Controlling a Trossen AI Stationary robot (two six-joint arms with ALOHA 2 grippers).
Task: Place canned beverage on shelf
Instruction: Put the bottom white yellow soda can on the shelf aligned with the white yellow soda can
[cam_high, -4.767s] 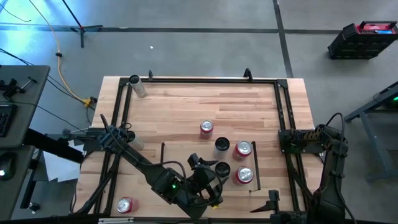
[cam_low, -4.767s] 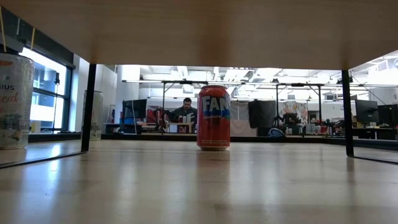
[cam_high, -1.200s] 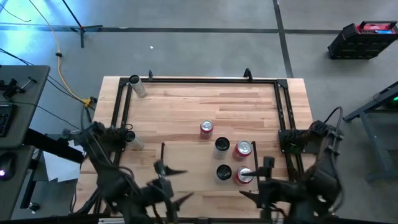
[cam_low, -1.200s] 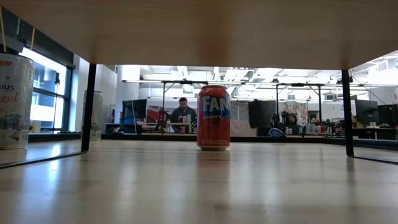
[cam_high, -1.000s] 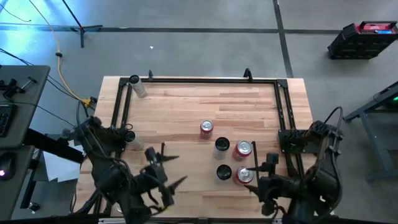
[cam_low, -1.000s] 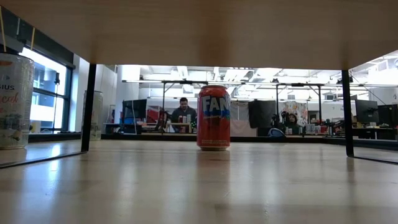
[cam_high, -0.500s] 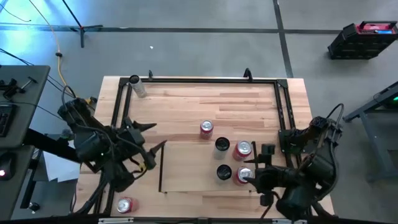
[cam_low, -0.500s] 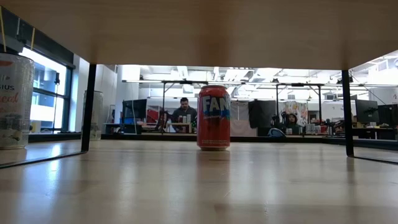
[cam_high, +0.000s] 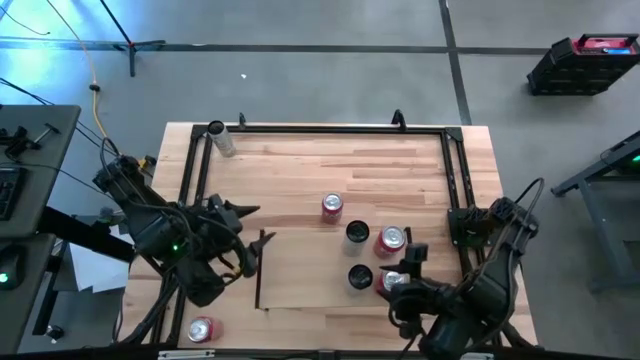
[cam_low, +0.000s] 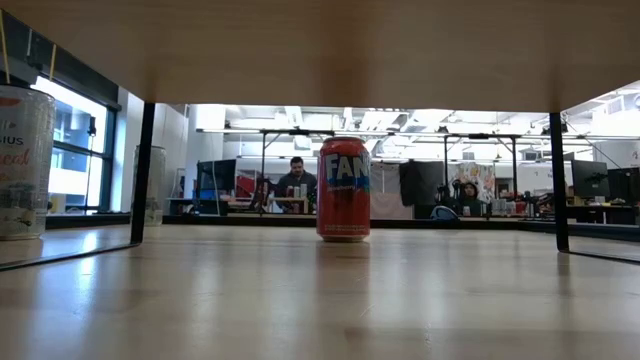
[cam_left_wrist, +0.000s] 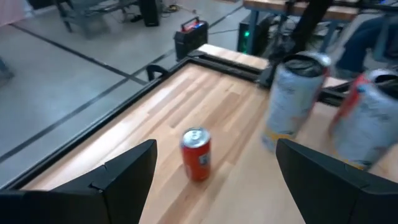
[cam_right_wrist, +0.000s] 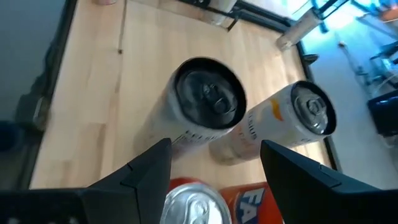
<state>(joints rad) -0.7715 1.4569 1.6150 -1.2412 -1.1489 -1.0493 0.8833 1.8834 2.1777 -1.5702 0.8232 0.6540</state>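
Right hand (cam_high: 398, 283) over red can (cam_high: 392, 283) (fingers spread), left hand (cam_high: 245, 228) raised, open

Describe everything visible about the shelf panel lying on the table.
The shelf is a flat rectangular panel of pale wood, lighter and plainer than the plank-striped tabletop beneath it, with a thin dark rail along each short side. In the high view it sits level near the table's front edge, toward the middle. Four cans stand upright on its right half: two dark-topped ones and two red ones. Its left half is bare. The right tool hovers over the nearest red can.
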